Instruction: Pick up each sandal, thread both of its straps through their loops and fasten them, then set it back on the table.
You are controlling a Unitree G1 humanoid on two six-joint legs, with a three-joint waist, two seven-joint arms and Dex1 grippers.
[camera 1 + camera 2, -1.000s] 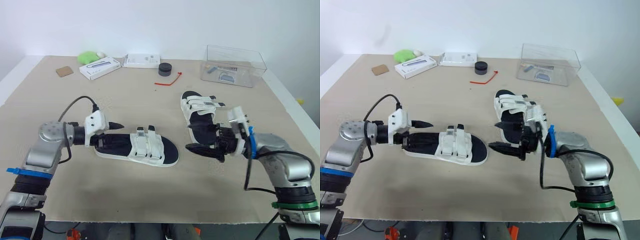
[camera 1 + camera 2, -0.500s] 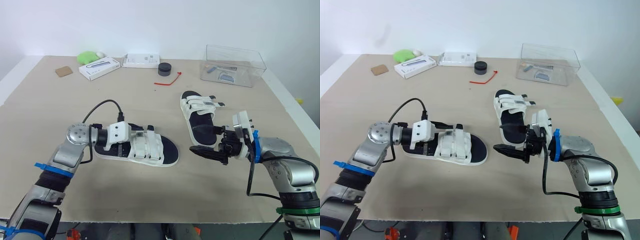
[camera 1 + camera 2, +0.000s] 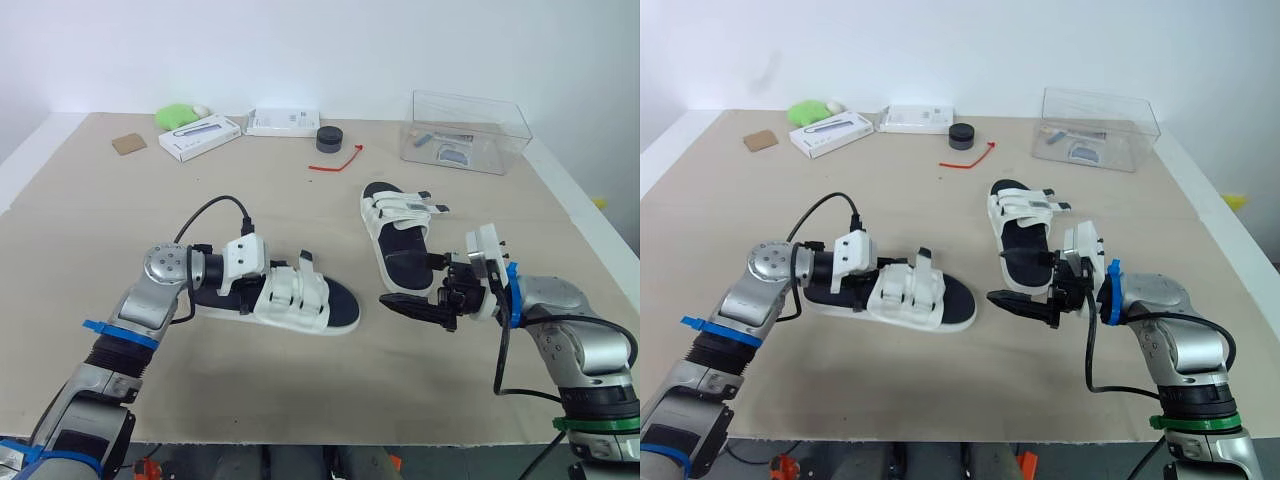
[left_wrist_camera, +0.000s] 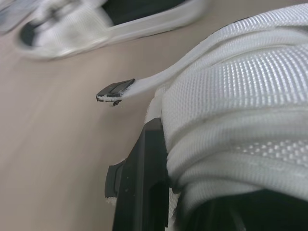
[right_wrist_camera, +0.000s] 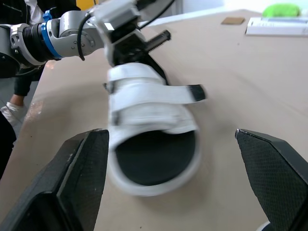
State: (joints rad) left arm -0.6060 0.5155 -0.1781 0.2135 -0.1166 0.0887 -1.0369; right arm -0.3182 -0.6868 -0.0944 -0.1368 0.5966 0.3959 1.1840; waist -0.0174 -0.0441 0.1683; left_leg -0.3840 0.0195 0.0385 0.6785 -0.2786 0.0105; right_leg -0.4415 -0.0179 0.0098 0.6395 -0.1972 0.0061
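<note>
Two white sandals lay on the tan table (image 3: 250, 190). At left, the left gripper (image 3: 255, 283) was pushed in among the straps of the left sandal (image 3: 310, 305), which lay crosswise with one strap end (image 3: 303, 259) standing up; that gripper was clamped on the webbing. Further right, the right gripper (image 3: 997, 277) hung low over the table, fingers spread wide and empty, close by the near end of the right sandal (image 3: 400, 215), while a white box (image 3: 200, 135), black puck (image 3: 330, 138), red tie (image 3: 337, 160) and clear container (image 3: 470, 130) sat along the far edge.
</note>
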